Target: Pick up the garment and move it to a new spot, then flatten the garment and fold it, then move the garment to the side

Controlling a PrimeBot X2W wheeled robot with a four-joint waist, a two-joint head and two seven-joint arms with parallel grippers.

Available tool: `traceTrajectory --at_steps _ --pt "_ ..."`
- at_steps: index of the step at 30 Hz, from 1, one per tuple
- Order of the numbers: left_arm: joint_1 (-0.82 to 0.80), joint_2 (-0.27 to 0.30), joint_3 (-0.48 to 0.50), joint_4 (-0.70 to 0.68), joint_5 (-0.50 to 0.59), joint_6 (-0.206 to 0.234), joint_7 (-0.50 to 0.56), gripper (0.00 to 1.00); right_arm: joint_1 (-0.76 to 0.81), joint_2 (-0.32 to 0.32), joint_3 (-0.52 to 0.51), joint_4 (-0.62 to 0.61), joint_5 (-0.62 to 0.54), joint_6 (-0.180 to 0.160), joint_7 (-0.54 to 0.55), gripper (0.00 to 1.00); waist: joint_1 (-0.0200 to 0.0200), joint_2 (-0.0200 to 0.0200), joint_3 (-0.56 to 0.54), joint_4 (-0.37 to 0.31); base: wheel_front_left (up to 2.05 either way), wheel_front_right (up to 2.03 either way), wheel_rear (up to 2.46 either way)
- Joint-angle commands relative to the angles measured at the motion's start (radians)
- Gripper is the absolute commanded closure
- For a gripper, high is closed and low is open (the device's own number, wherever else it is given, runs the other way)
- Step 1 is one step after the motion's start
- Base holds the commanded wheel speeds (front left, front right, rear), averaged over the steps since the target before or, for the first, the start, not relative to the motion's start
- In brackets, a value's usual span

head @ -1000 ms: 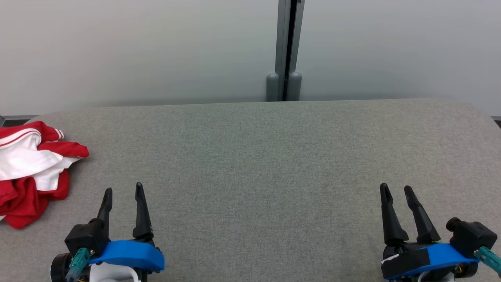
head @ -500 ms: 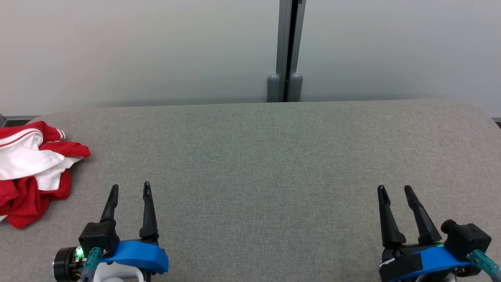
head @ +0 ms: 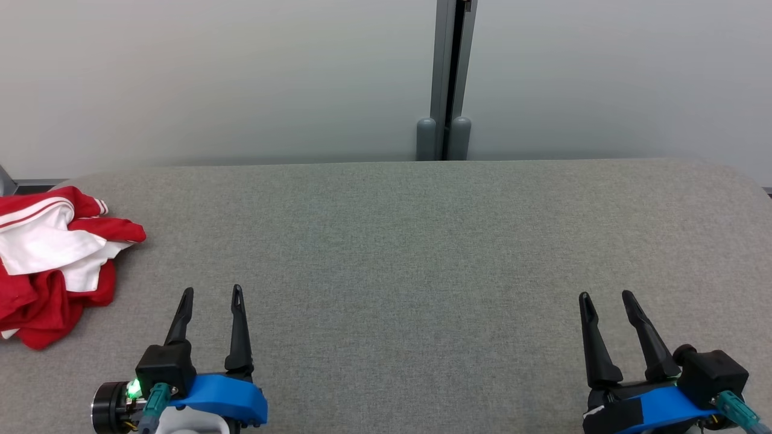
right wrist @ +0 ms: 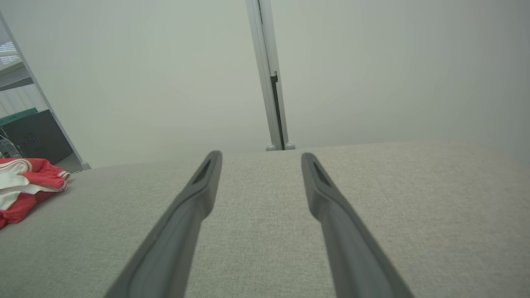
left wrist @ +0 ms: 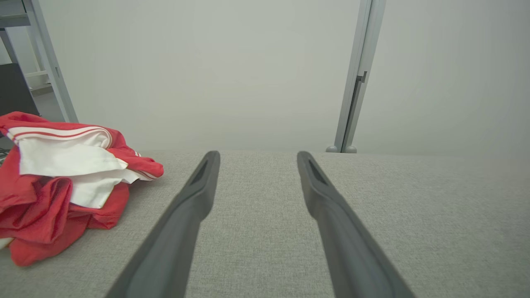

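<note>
Left pincer [head: 212, 290] stands wide open and empty, and so does the right pincer [head: 605, 295], both low over the grey surface [head: 410, 241]. The red-and-white garment [head: 48, 265] lies crumpled off to the left of the left pincer, apart from its fingers and well away from the right one. Over the last second my head camera nudged, and the left pincer slid a little to its right, away from the heap. A green lamp [head: 132, 389] now shows on its wrist. I judge step 1, the pick-up, has not begun.
</note>
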Motion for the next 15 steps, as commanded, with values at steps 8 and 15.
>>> traceTrajectory --at_steps 8,15 --pt "-0.010 0.006 -0.004 0.004 -0.005 0.006 -0.003 0.00 0.008 -0.007 -0.003 0.016 0.014 0.001 -0.006 0.00 0.0000 0.0000 -0.001 0.002 0.00 0.00 0.00" --pt "-0.011 0.008 0.000 -0.001 -0.028 0.003 0.000 0.00 0.004 -0.006 -0.004 0.023 0.032 0.001 -0.006 0.00 0.0000 0.0000 0.000 0.004 0.00 0.00 0.00"
